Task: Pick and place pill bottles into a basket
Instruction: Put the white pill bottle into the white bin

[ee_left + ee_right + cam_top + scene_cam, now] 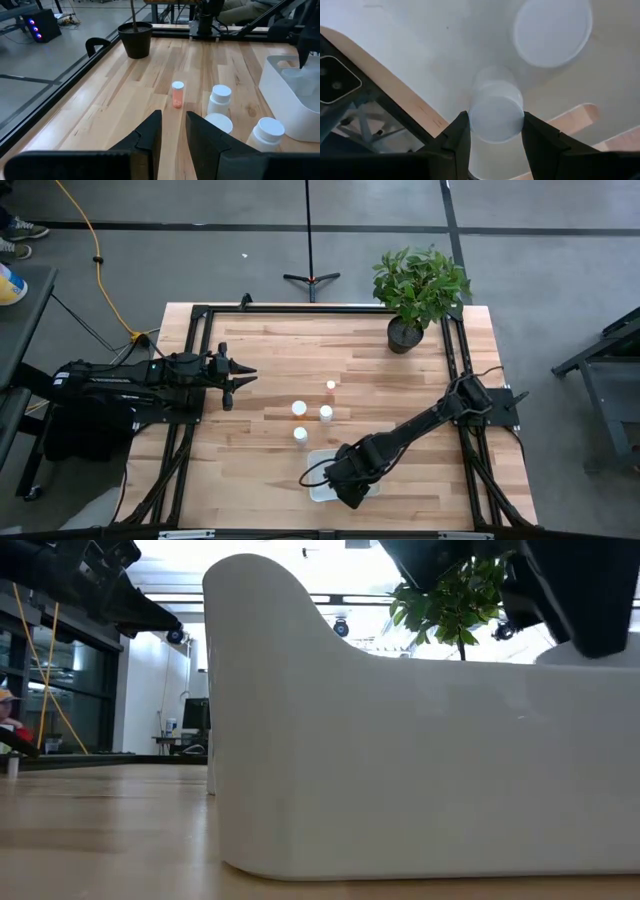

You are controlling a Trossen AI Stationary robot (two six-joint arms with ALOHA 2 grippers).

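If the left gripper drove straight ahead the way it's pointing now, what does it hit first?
Probably the pill bottles. The left gripper, fingers slightly apart, points across the table at the cluster: the orange-tinged bottle sits almost dead ahead, with a white-capped bottle closer but slightly off-line. Depth is hard to judge.

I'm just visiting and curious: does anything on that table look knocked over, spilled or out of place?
Nothing stands out. Four pill bottles stand upright on the table, the right gripper holds another over the basket, and the plant pot is upright.
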